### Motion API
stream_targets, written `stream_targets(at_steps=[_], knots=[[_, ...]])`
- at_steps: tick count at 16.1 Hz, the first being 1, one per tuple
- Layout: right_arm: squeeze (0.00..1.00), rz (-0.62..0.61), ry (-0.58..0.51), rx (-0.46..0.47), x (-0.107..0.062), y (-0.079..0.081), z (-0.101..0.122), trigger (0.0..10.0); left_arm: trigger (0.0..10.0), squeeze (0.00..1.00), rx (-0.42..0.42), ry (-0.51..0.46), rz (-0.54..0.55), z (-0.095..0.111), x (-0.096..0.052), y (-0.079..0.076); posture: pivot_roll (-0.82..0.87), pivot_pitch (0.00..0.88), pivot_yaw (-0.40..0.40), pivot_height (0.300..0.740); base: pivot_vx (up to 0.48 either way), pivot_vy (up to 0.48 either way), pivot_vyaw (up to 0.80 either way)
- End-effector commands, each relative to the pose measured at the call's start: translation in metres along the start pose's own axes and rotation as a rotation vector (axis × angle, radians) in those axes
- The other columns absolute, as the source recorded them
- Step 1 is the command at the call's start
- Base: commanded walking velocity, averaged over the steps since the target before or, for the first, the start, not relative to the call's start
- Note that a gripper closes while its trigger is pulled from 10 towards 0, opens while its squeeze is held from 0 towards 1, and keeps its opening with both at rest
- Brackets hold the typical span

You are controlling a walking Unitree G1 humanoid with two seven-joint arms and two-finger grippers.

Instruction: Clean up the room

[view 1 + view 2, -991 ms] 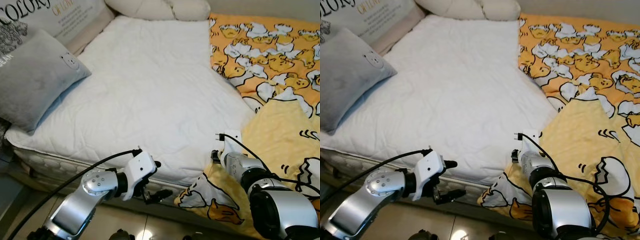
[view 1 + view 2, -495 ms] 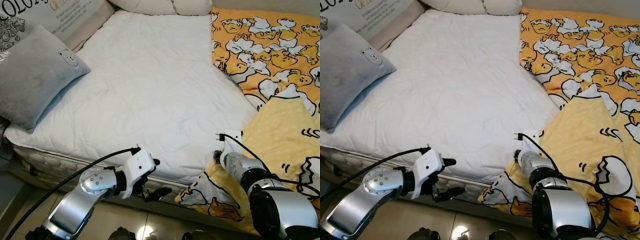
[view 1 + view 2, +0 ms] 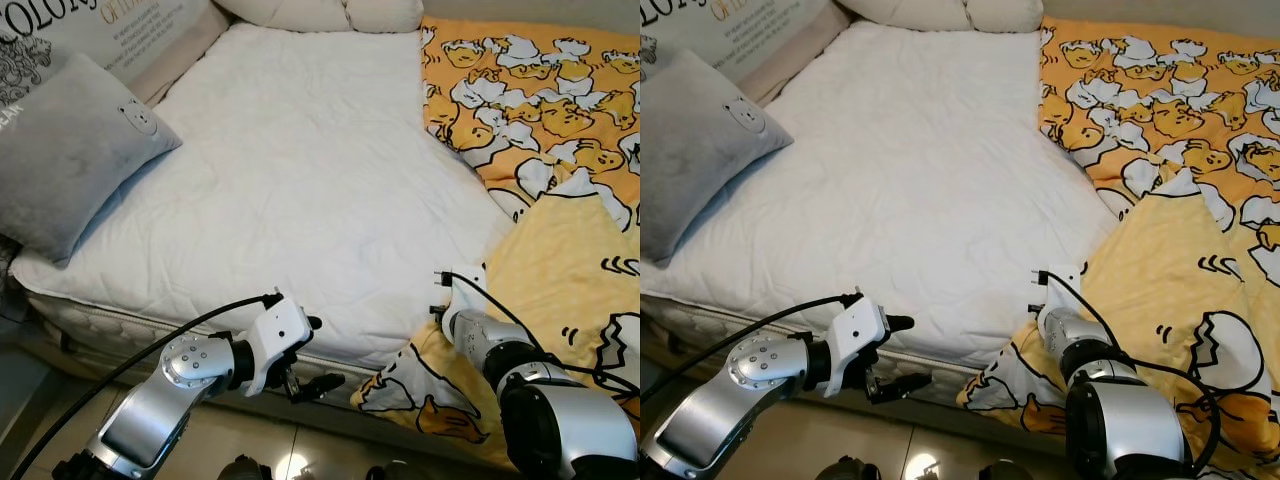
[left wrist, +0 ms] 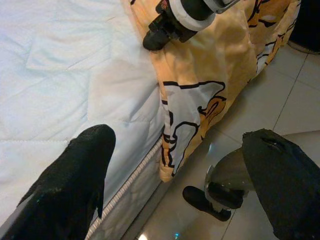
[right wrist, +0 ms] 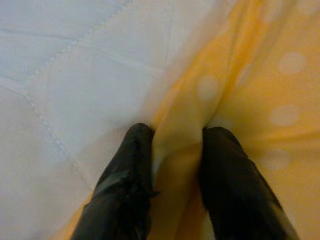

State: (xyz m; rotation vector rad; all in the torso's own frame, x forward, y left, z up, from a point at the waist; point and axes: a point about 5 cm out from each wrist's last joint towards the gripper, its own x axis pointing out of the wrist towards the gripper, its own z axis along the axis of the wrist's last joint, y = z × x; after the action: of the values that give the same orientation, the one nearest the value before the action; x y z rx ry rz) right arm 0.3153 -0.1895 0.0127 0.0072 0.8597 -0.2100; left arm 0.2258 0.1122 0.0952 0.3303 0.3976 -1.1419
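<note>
Blanket drapes the bed's right side, soft and floppy; my right end effector pinches its edge fold. Left end effector hangs released above the bed's front edge.

The bed carries a grey pillow beyond the left gripper, a duck-print blanket under the right gripper, perhaps cream pillows farthest off.

"COLOR…" on the printed cushion.
</note>
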Motion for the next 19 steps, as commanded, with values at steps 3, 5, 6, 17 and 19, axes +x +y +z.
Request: stream_targets(at_steps=[3, 5, 6, 17, 19], knots=[[0.0, 0.018, 0.004, -0.012, 0.001, -0.003, -0.006, 0.0, 10.0, 0.0, 0.014, 0.004, -0.018, 0.0, 0.004, 0.0, 0.01, 0.03, 0.042, 0.74, 0.0, 0.0, 0.0], [0.0, 0.05, -0.011, -0.024, 0.002, -0.004, -0.008, 0.0, 10.0, 0.0, 0.021, -0.002, -0.021, 0.002, 0.007, 0.002, 0.0, 0.03, 0.044, 0.74, 0.0, 0.0, 0.0], [0.0, 0.058, -0.015, -0.026, 0.002, -0.005, -0.008, 0.0, 10.0, 0.0, 0.023, -0.004, -0.02, 0.003, 0.008, 0.003, 0.0, 0.03, 0.043, 0.74, 0.0, 0.0, 0.0], [0.0, 0.775, -0.033, -0.544, -0.021, 0.026, -0.039, 0.0, 10.0, 0.0, 0.009, -0.02, 0.001, 0.0, 0.009, 0.0, -0.01, 0.021, 0.002, 0.74, 0.0, 0.0, 0.0], [0.0, 0.892, 0.075, -0.685, -0.029, 0.022, -0.062, 0.0, 10.0, 0.0, 0.006, -0.021, -0.004, 0.0, 0.01, -0.001, 0.0, 0.022, -0.004, 0.74, 0.0, 0.0, 0.0]])
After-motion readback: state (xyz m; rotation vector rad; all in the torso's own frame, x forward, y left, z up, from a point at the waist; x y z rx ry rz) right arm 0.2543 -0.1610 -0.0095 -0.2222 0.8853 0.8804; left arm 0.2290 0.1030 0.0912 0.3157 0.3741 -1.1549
